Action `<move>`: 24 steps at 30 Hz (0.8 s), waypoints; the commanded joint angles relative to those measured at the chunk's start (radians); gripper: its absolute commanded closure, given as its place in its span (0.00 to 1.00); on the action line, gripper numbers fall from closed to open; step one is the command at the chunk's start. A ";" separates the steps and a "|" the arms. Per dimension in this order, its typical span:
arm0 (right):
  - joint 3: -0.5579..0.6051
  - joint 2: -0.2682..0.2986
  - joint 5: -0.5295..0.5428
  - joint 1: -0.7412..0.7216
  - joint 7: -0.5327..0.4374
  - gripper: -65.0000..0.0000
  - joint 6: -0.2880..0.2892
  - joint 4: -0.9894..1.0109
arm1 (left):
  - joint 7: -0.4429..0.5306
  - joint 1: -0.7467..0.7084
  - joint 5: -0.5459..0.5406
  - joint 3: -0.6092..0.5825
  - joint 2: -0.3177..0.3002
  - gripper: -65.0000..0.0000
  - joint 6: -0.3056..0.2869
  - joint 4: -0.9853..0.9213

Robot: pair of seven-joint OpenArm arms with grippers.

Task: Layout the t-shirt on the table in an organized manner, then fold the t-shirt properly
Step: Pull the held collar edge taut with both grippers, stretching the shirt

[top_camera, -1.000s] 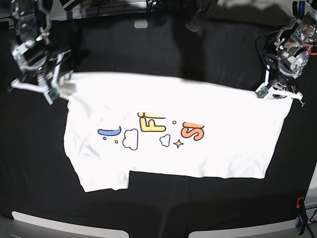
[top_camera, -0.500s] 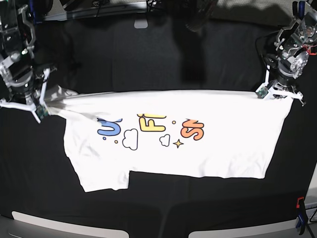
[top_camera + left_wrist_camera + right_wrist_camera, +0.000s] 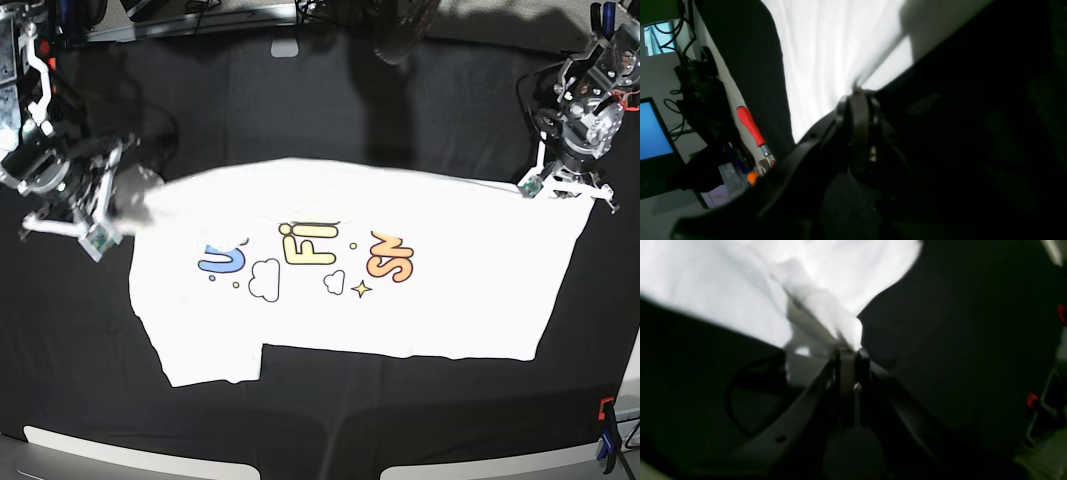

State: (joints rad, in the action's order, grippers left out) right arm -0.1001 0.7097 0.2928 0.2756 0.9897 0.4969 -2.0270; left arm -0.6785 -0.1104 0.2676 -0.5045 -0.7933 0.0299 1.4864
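Left wrist view: the left hand is pinched tight on a white edge of the t-shirt.

Right wrist view: the right hand clamps a bunched fold (blurred) of the t-shirt.

Base view: the t-shirt lies print-up on the black surface, gripped at 2 far corners by the left hand and right hand.

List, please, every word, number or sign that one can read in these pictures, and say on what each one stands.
"U": blue letter on the t-shirt, base view.
"FI": yellow letters on the same print.
"SN": orange letters there, tilted; this reading is uncertain.
No number or brand is readable; the wrist views show only plain white cloth.
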 commanded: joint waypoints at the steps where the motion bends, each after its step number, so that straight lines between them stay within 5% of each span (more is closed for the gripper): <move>1: -0.011 0.019 0.008 0.004 0.000 1.00 0.018 -0.014 | -0.033 0.000 0.000 0.006 -0.022 1.00 0.011 0.002; 15: -0.011 0.019 0.033 0.134 0.159 1.00 0.093 -0.014 | -0.145 -0.006 0.004 0.006 -0.026 1.00 0.010 0.001; 24: -0.011 0.019 0.034 0.212 0.173 1.00 0.138 -0.015 | -0.163 -0.021 0.005 0.006 -0.036 1.00 0.011 0.049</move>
State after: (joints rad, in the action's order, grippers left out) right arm -0.1009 0.7105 0.3302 0.4896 1.1366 0.6289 -2.0270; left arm -0.8291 -0.1329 0.2741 -0.5045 -0.8097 0.0334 1.5257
